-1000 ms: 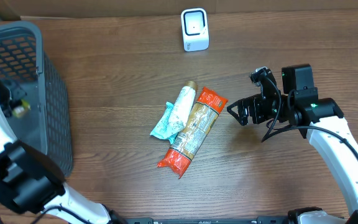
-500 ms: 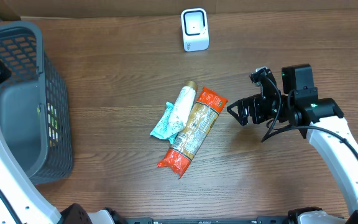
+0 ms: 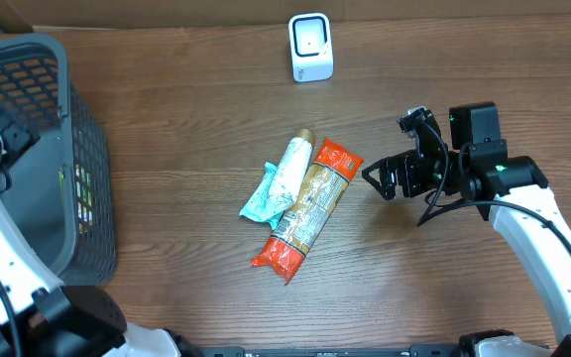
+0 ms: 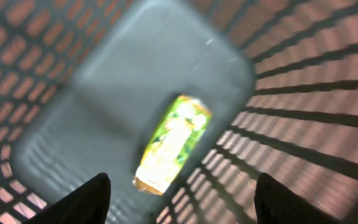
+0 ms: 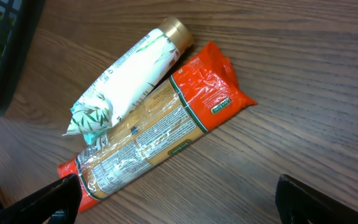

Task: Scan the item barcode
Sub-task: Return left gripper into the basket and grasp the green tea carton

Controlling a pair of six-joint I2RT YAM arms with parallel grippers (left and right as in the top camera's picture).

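Two items lie side by side mid-table: an orange-ended pasta packet (image 3: 305, 210) (image 5: 160, 134) with its printed label facing up, and a white-and-green tube (image 3: 284, 177) (image 5: 129, 74) with a gold cap. My right gripper (image 3: 377, 178) (image 5: 179, 211) hovers just right of them, open, with nothing between its fingers. The white scanner (image 3: 311, 47) stands at the table's far edge. My left gripper (image 3: 3, 139) (image 4: 182, 190) hangs over the basket, open and holding nothing. Below it, a yellow-green packet (image 4: 173, 143) lies loose on the basket floor.
The dark grey mesh basket (image 3: 92, 208) (image 4: 278, 93) fills the table's left side, its walls rising around my left gripper. Bare wooden tabletop (image 3: 186, 119) lies between the basket, the scanner and the two items.
My left gripper has opened above the basket; the yellow-green packet lies on the basket floor. The left arm shifted over the basket. The right arm has not moved.
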